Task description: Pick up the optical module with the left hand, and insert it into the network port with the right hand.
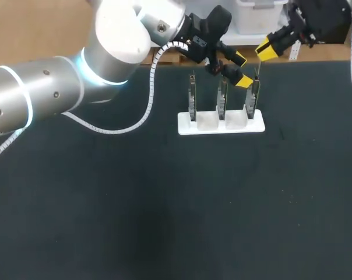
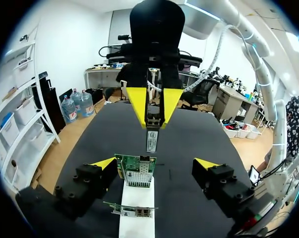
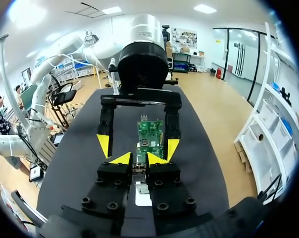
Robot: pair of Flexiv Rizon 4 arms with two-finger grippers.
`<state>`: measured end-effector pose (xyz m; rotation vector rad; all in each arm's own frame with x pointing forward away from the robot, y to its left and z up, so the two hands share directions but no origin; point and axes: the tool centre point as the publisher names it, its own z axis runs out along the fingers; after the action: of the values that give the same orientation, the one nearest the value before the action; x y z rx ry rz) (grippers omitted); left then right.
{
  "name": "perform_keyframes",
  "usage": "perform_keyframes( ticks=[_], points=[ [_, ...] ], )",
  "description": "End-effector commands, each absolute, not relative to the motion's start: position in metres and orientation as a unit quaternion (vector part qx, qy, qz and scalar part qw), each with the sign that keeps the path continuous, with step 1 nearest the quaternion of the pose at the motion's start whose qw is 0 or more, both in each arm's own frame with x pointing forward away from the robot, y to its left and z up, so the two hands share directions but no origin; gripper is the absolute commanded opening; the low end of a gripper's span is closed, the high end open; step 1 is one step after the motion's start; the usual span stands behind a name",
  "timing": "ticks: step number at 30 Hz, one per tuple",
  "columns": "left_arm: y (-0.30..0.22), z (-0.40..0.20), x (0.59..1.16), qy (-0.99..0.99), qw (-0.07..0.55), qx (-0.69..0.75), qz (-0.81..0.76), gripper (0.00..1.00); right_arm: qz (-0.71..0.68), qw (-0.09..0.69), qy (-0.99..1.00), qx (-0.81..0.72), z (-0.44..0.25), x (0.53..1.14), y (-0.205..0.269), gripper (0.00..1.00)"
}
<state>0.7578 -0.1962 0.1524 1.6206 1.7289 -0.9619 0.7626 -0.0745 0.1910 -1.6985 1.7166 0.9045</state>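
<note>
My right jaws are closed on the optical module point(image 2: 151, 135), pinching its upper part between the yellow fingertips point(image 2: 137, 105), with the lower end hanging free. In the head view this sits in the upper right of the frame, over the right-most of three circuit boards point(image 1: 253, 100) that stand upright in a white stand point(image 1: 221, 123) on the table point(image 1: 164, 204).

My left jaws are wide open and hold nothing. One tip is on each side of that board point(image 2: 137, 172), and I cannot tell whether either tip touches its edge.

The module looks like a small metal-cased slug. I judge it light and stiff, with smooth sides that could slip or twist in a pinch grip. The flat sides of its rear half look like the right place to hold it, because that leaves the nose free to enter. I would not squeeze the connector end, which is probably the delicate part.

The port point(image 2: 147, 160) seems to be the little metal cage on the board's top edge, directly below the module. The board itself looks thin and is held only by its slot in the stand. I expect it would flex or tip under a crooked push. It makes sense for the left jaws to steady it by its bare edges, clear of the components, while the module goes in straight.
</note>
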Motion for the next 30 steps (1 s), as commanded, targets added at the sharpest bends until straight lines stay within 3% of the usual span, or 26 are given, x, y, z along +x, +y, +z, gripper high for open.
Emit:
perform_keyframes(
  ticks=[1, 30],
  points=[
    [-0.197, 0.153, 0.76, 0.648, 0.286, 0.608, -0.36, 1.0, 0.337, 0.276, 0.64, -0.633, 0.191, 0.763, -0.071, 0.0],
    [-0.197, 0.153, 0.76, 0.648, 0.286, 0.608, -0.36, 1.0, 0.331, 0.268, 0.642, -0.638, 0.18, 0.771, -0.068, 0.0]
  ],
)
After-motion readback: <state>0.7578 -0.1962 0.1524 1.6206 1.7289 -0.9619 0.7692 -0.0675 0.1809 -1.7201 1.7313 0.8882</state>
